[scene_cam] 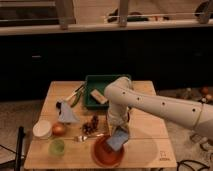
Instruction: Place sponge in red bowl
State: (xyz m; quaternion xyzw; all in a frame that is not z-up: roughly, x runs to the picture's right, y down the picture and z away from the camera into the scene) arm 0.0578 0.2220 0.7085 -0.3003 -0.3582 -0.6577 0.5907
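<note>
The red bowl (102, 155) sits at the front of the wooden table (145, 150), right of centre. A blue-grey sponge (115, 140) is tilted over the bowl's upper right part, touching or just above its rim. My gripper (119, 131) hangs straight down from the white arm (150, 102) and is on the sponge's top end. The arm reaches in from the right.
A green tray (95, 82) with a tan block (98, 96) stands at the back centre. Dark grapes (91, 126), a fork (82, 138), an orange (59, 129), a white bowl (41, 129), a green cup (56, 147) and a grey cloth (66, 114) lie to the left.
</note>
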